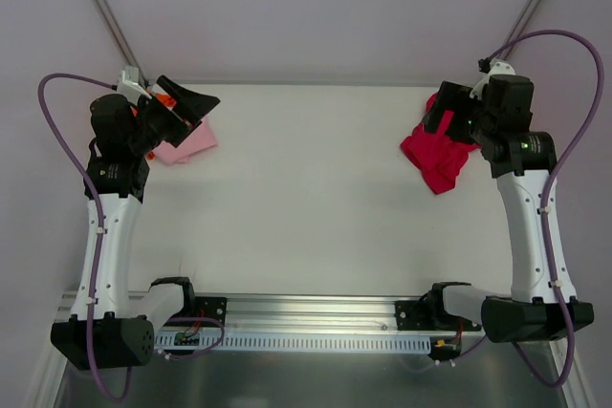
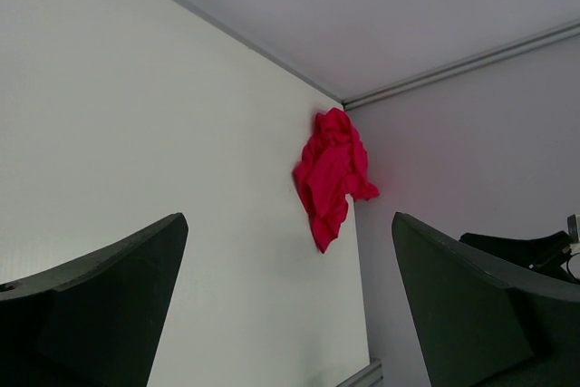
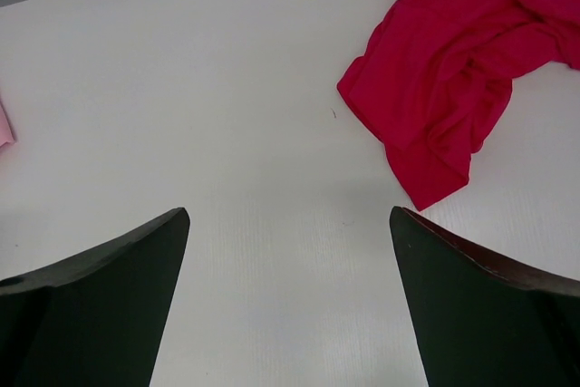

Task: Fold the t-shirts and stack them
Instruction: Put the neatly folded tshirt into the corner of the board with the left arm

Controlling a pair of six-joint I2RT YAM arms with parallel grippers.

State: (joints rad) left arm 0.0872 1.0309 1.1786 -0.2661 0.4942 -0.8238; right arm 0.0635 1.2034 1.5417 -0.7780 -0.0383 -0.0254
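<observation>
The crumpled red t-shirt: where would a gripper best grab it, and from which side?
Probably the pointed flap of the red t-shirt nearest the open right gripper. It lies flat and thin on the table, clear of the bunched folds, so coming down from above on that side should pinch one edge cleanly.

No readable text, label, brand or number anywhere — cloth and table unmarked, the small white print on the arms too blurred to read.

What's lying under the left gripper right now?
A light pink t-shirt pokes out beneath the open left gripper, beside an orange sliver; the arm hides the rest.
</observation>
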